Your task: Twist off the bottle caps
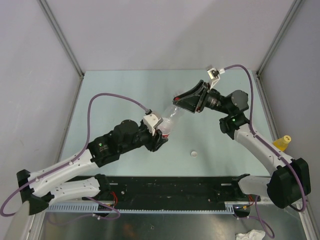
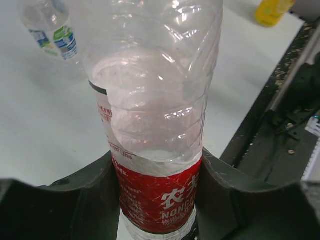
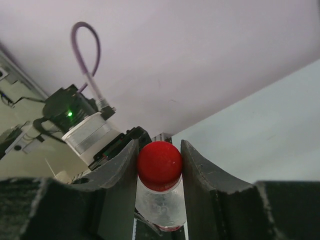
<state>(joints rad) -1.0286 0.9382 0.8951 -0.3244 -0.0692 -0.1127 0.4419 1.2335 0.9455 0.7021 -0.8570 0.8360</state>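
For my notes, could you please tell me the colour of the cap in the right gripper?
Red cap, best seen in right wrist view.

A pale green, flat table (image 1: 140,82) is boxed in by plain grey walls (image 1: 165,30); slim metal corner posts (image 1: 61,35) rise at 11 and 1 o'clock under soft, even light.

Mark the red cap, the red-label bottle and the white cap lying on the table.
red cap (image 3: 159,162): right wrist view, its domed top.
red-label bottle (image 2: 160,197): left wrist view, its red label.
white cap (image 1: 193,154): top external view, its centre.
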